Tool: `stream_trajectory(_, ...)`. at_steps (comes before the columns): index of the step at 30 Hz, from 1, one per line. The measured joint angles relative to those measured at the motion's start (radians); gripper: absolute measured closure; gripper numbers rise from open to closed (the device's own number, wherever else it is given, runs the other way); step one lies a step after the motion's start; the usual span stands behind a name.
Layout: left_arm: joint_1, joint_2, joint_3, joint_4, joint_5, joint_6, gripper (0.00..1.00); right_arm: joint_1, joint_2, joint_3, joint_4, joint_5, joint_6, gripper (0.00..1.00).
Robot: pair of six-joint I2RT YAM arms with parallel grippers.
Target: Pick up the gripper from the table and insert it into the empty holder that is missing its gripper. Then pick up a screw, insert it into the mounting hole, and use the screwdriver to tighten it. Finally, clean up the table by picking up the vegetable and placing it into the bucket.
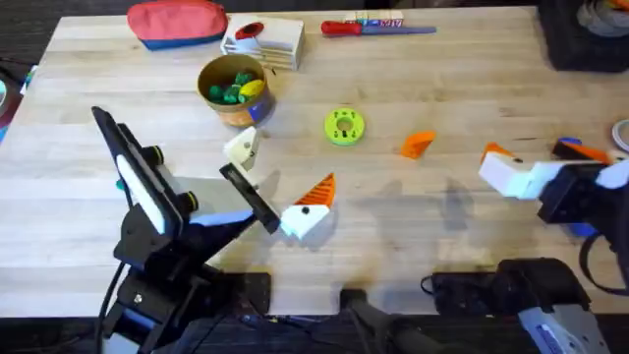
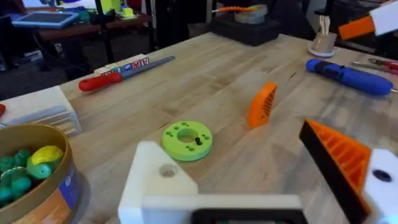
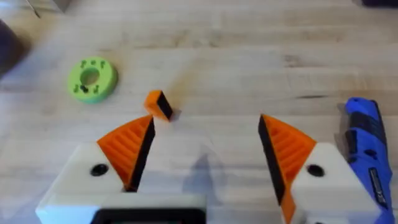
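Here the gripper (image 3: pixel 159 105) lies just ahead of the right hand's (image 3: pixel 202 152) spread, empty fingers.

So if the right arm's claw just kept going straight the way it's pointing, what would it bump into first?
Probably the loose orange gripper: the right wrist view shows it lying just ahead of the right gripper, toward one side of its open jaws. Depth is unclear, so it could slide past.

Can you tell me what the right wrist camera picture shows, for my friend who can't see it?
The right gripper hangs open over the wooden table, a small loose orange gripper lying just ahead of its fingers. A lime-green disc sits farther off, and a blue screwdriver lies beside one finger.
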Motion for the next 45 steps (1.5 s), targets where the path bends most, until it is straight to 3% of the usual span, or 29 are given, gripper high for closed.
stream_trajectory(7, 0.0, 0.0, 0.0, 0.0, 0.0, 0.006, 0.015, 0.0, 0.0, 0.0, 0.096, -0.067, 0.167, 0.012)
stream_trajectory(12, 0.0, 0.0, 0.0, 0.0, 0.001, -0.039, 0.015, 0.0, 0.012, 0.0, 0.112, -0.099, 0.264, 0.008)
stream_trajectory(16, 0.0, 0.0, 0.0, 0.0, 0.001, -0.07, 0.015, 0.002, 0.148, 0.004, 0.112, -0.159, 0.245, 0.008)
stream_trajectory(17, 0.0, 0.0, 0.0, 0.0, 0.001, -0.082, 0.015, 0.027, 0.319, 0.04, 0.082, -0.19, 0.179, 0.008)
stream_trajectory(19, 0.0, 0.0, 0.0, 0.0, 0.001, -0.086, 0.015, 0.053, 0.43, 0.089, 0.044, -0.199, 0.119, 0.008)
stream_trajectory(27, 0.0, 0.0, 0.0, 0.0, 0.001, -0.09, 0.015, 0.166, 0.802, 0.328, -0.062, -0.136, -0.125, 0.008)
stream_trajectory(31, 0.0, 0.0, 0.0, 0.0, 0.001, -0.09, 0.015, 0.226, 0.954, 0.384, -0.05, -0.115, -0.271, 0.008)
stream_trajectory(37, 0.0, 0.0, 0.0, 0.0, 0.001, -0.09, 0.015, 0.29, 1.074, 0.389, -0.046, -0.064, -0.561, 0.008)
stream_trajectory(42, 0.0, 0.0, 0.0, 0.0, 0.001, -0.09, 0.015, 0.322, 1.111, 0.389, -0.039, -0.002, -0.719, 0.01)
stream_trajectory(45, 0.0, 0.0, 0.0, 0.0, 0.001, -0.09, 0.015, 0.323, 1.12, 0.389, -0.026, 0.015, -0.778, 0.063)
